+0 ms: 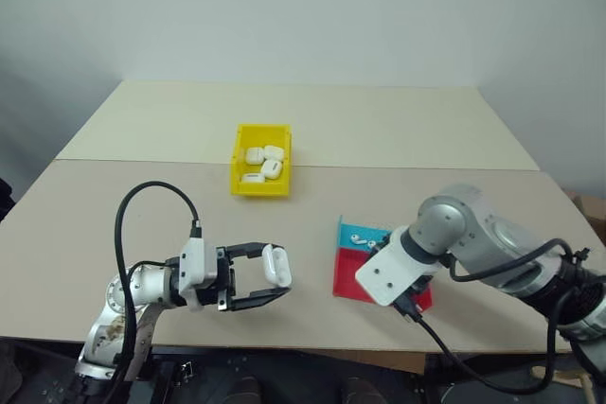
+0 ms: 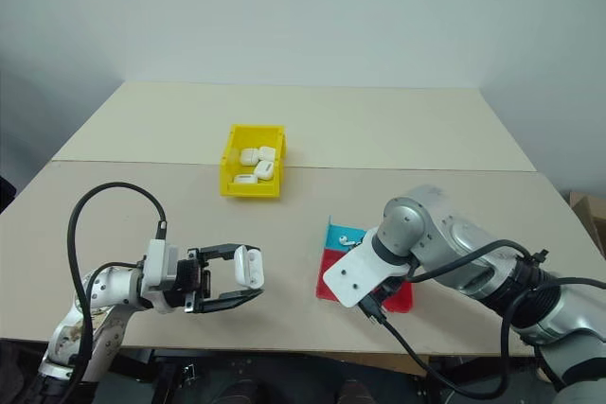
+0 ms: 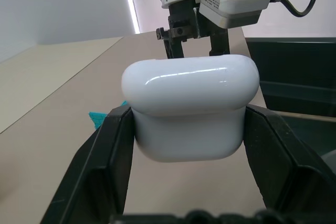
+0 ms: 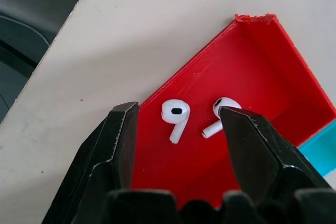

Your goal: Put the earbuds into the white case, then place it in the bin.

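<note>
**L gripper holding case, R gripper over earbuds in tray**

L gripper (image 1: 270,283): points sideways toward robot's right, low over front part of table (image 1: 379,130). Fingers clamped on the white case (image 1: 276,265), one each side of lower body. Case lid is shut in wrist view, rounded top clear of the fingers. Case is off the table surface.

R gripper (image 4: 178,124): aimed steeply down over the red-and-blue tray (image 1: 352,276), near front edge of table, on robot's right. Fingers partway apart, nothing between them yet. Not touching tray as far as I can tell.

Earbuds: two in red section of tray. One earbud (image 4: 176,116) lies in the gap between R fingers, stem pointing away from head. Second earbud (image 4: 221,113) just beside it, partly behind one finger. A further earbud (image 1: 361,241) seen on blue strip of tray in head view.

Yellow bin (image 1: 240,150): mid-table, behind L gripper, well apart from tray. Holds several white cases (image 1: 265,160) in a loose pile, approx four.
</note>
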You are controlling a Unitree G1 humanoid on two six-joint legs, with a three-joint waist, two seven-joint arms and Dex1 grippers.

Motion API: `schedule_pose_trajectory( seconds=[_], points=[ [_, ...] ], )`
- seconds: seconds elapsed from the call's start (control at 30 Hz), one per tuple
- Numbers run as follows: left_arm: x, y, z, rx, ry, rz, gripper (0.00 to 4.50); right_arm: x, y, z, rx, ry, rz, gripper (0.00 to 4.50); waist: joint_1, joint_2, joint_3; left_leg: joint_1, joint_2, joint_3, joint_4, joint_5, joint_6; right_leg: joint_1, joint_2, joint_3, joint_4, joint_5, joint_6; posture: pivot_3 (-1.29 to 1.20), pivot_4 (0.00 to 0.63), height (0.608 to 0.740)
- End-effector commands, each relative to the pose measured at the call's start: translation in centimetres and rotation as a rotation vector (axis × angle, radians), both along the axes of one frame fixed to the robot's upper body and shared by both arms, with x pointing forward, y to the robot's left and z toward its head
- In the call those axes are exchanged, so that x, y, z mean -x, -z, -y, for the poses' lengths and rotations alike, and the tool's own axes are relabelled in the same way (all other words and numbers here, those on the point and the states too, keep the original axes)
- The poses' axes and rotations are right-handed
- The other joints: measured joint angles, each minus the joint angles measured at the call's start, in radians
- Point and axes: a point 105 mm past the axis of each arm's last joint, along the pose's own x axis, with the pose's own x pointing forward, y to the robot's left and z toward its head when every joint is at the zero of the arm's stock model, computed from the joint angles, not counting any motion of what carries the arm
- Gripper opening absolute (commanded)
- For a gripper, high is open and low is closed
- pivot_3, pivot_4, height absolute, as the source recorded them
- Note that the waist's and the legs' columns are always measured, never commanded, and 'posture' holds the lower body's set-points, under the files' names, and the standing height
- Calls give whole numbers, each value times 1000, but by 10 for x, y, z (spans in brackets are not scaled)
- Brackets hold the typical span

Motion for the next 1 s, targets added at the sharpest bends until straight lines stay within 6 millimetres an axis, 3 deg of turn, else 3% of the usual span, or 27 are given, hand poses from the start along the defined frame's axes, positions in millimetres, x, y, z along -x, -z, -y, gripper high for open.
schedule_pose_trajectory(
  seconds=[0.03,0.77,0.9,1.0],
  points=[
    [0,-7,0,4,4,39,2802,2,-1,0,33,-18,9,2934,0,0,0,0,0,0,0,0,0,0,0,0,0,0,0,0,150,740],
    [-4,-5,-1,-22,-30,56,2802,-1,11,1,56,-28,22,2934,0,0,0,0,0,0,0,0,0,0,0,0,-1,0,0,0,150,740],
    [-4,-4,-1,-28,-31,52,2802,-2,11,0,51,-28,32,2058,0,0,0,0,0,0,-1,0,0,0,0,0,-1,0,0,0,150,740],
    [-3,-5,-1,-25,-28,50,2802,-3,11,0,53,-29,37,2058,0,0,0,0,0,0,-1,0,0,0,0,0,-1,0,0,0,150,740]
  ],
)
